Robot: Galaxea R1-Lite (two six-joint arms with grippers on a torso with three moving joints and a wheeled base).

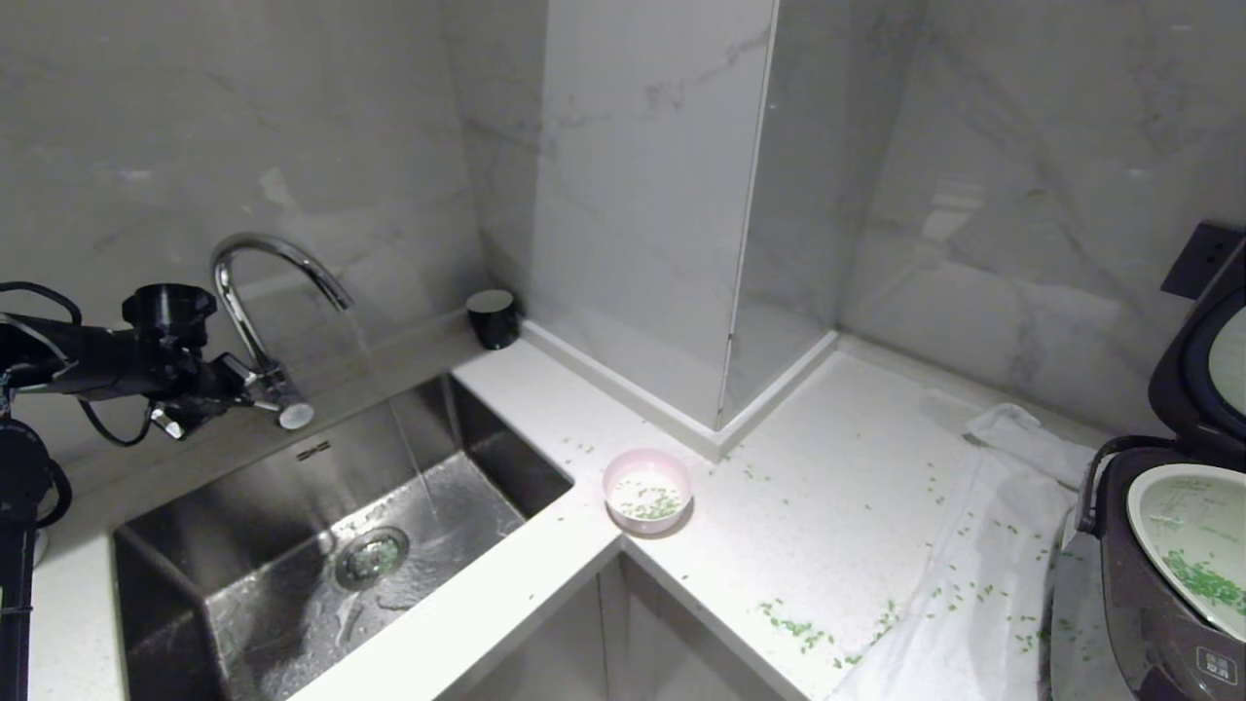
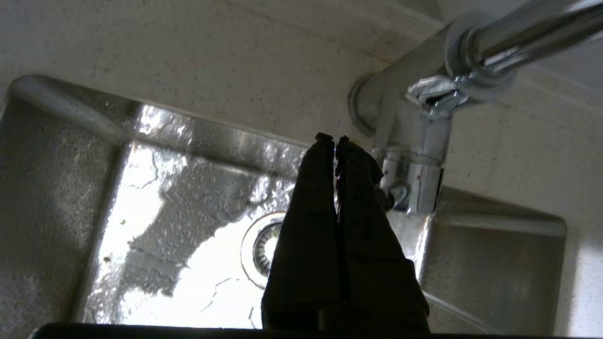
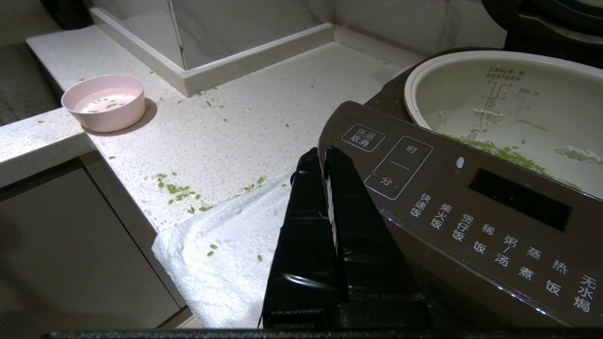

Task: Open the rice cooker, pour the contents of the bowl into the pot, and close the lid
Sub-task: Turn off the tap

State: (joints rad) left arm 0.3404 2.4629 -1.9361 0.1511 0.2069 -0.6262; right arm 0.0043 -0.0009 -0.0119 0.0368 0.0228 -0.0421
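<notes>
White speckled counter [image 1: 837,506] wraps a steel sink [image 1: 195,574] where the left tool [image 1: 255,399], pinched shut and empty, sits at the running tap [image 1: 243,292]. Mid-counter stands the pink bowl [image 1: 646,490] with a few green bits [image 1: 657,506]. Far right, the brown rice cooker [image 1: 1149,604] stands with its lid [image 1: 1202,360] up and its pot [image 1: 1183,531] holding green bits; its panel bears white Chinese characters, and the right tool [image 3: 325,157] beside it is shut and empty.

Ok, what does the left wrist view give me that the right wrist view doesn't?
Only the left wrist view: the left gripper, shut, beside the faucet above the wet sink and its drain.
Only the right wrist view: the right gripper, shut, by the rice cooker; green contents in the pot; the bowl; the white towel.
Both: speckled white countertop.
</notes>
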